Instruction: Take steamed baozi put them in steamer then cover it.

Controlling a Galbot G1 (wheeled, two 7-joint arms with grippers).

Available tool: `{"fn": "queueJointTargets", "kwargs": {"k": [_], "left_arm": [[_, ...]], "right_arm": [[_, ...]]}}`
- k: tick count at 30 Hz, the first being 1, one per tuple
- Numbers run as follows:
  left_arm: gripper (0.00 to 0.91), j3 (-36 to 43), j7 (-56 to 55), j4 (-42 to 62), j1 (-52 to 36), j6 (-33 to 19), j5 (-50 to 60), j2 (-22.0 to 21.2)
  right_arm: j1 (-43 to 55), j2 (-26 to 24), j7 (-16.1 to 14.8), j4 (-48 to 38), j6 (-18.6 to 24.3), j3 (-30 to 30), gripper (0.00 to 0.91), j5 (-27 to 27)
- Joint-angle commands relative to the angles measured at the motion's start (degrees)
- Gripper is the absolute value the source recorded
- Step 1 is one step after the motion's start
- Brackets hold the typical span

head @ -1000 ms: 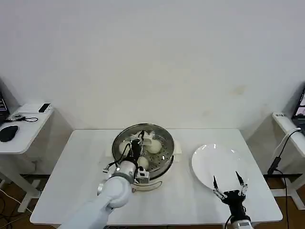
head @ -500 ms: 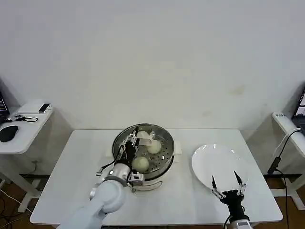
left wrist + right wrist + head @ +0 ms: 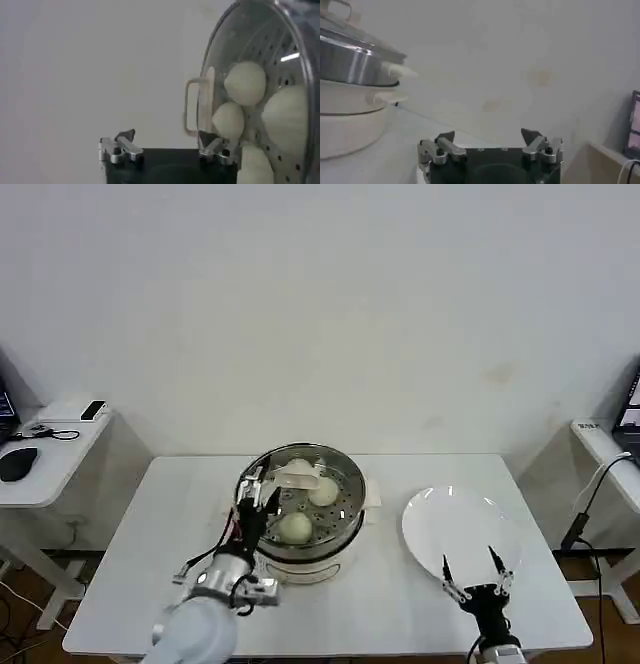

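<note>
We see a round shiny steel steamer [image 3: 301, 509] on its white base, sitting in the middle of the white table [image 3: 120, 554]. Inside it lie the small round cream-white buns [image 3: 295, 527]. In the left wrist view we count four buns [image 3: 245, 82] on the tray with holes. The round clear glass lid with the pale cream handle [image 3: 297, 476] sits on top of the steamer, and we see the buns through the glass. We think the lid is on, but we cannot tell if it sits flat all the way round.

Our left gripper [image 3: 252, 502] hangs just beside the near left rim of the steamer. Its fingers are spread wide and hold nothing. The lid handle [image 3: 199, 106] lies just to the right of this gripper, over the middle of the pot. The handle is a short bar, and in the head view it runs about side to side. Our left arm is much nearer to it than our right.

Our right gripper [image 3: 476, 576] waits at the near right edge of the table, over the near rim of the flat white plate [image 3: 440, 519]. Its fingers are wide too, and empty. The plate has no buns on it.

We think the job is almost done. If the lid needs a nudge, the left gripper should do it.
</note>
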Motion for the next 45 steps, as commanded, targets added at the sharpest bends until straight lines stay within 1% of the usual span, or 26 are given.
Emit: {"fn": "queueJointTargets", "kwargs": {"k": [1,2,4,6,7,10,12,13,15,17,19,21,23,29,36,45], "left_arm": [[0.907,-28.32,-14.39,-0.08,22.50,-18.12,-47.59,-3.07],[0.907,-30.49,-15.06,0.98,24.06,-22.43,-53.32,-3.72],[0.907,-33.41,-14.92,1.88,25.76,-25.32,-64.42,-5.67],[0.907,-35.91,-14.37,3.05,27.67,-30.11,-71.28,-7.73],[0.907,-36.63,-14.55,3.31,28.40,-30.86,-73.28,-8.30],[0.907,-37.39,-15.96,3.16,31.31,-30.42,-78.15,-9.86],[0.907,-37.78,-15.94,2.84,32.61,-28.74,-80.62,-11.07],[0.907,-37.69,-15.89,2.73,33.98,-28.99,-80.23,-11.70],[0.907,-37.30,-14.67,2.79,36.83,-31.64,-76.82,-13.96],[0.907,-36.42,-13.43,2.81,38.69,-34.29,-75.29,-14.49],[0.907,-36.31,-13.25,2.62,39.82,-34.80,-75.00,-15.71],[0.907,-36.70,-13.22,2.71,40.47,-35.31,-74.42,-16.94],[0.907,-36.70,-13.29,3.10,41.00,-35.75,-74.06,-17.24],[0.907,-36.84,-13.11,3.29,41.76,-36.71,-72.38,-17.82],[0.907,-36.30,-12.81,1.78,42.64,-37.08,-69.74,-18.44],[0.907,-36.11,-12.61,2.07,42.20,-36.67,-68.99,-18.49]], "right_arm": [[0.82,-0.85,-1.28,-2.32,-0.89,-3.20,0.907,6.35],[0.31,-1.23,-1.31,-1.53,-1.51,-4.00,0.907,7.31],[-0.26,-1.43,-1.33,-0.71,-1.91,-4.53,0.907,7.12],[-1.01,-2.01,-1.30,0.18,-2.52,-5.60,0.907,7.40],[-1.47,-2.35,-1.30,0.71,-2.67,-5.88,0.907,7.50],[-3.22,-3.35,-1.30,2.51,-3.18,-6.40,0.907,7.66],[-4.33,-4.37,-1.32,3.70,-3.97,-6.44,0.907,8.33],[-5.27,-5.11,-1.30,4.65,-5.22,-6.33,0.907,10.42],[-6.00,-6.33,-1.05,5.24,-5.52,-6.21,0.907,11.04],[-7.38,-7.51,-1.36,6.43,-6.44,-6.47,0.907,11.71],[-8.67,-8.45,-1.55,7.52,-8.09,-7.04,0.907,14.18],[-9.20,-9.15,-2.39,7.93,-8.66,-7.12,0.907,16.01],[-9.43,-9.83,-2.19,8.59,-9.50,-7.01,0.907,17.69],[-9.35,-10.50,-1.57,10.22,-10.12,-7.68,0.907,17.55],[-9.42,-9.99,-0.06,11.33,-11.30,-8.93,0.907,15.59],[-9.78,-11.16,1.75,12.91,-14.59,-9.78,0.907,15.87]]}}
